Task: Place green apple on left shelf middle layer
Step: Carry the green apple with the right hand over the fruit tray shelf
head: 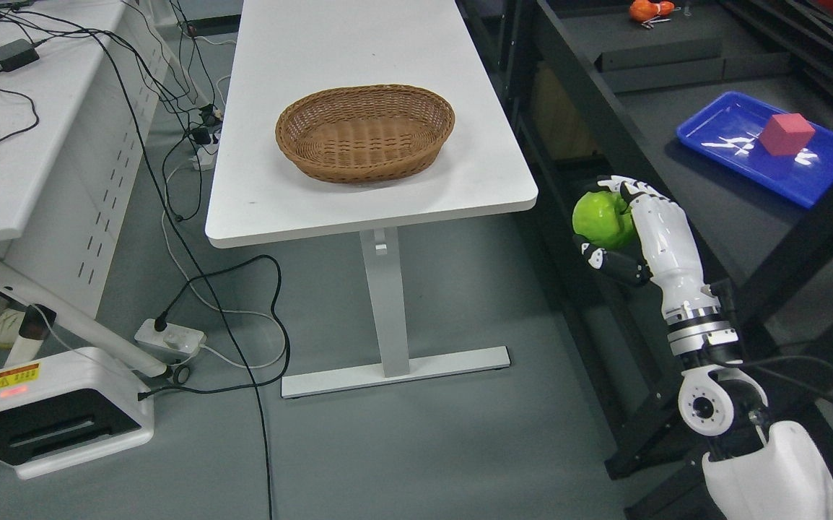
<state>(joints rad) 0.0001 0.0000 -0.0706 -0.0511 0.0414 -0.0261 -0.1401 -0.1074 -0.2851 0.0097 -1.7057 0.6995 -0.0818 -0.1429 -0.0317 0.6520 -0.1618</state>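
My right hand [615, 224] is shut on a green apple [600, 221]. It holds the apple in the air in the gap between the white table [330, 206] and the black shelf unit [676, 180], just off the shelf's front edge. The arm comes up from the lower right. The left arm is out of view.
An empty wicker basket [364, 131] sits on the white table. On the black shelf lie a blue tray [806, 180] with a red cube [786, 133] and, further back, an orange object [651, 10]. Cables and a power strip [169, 338] lie on the floor at left.
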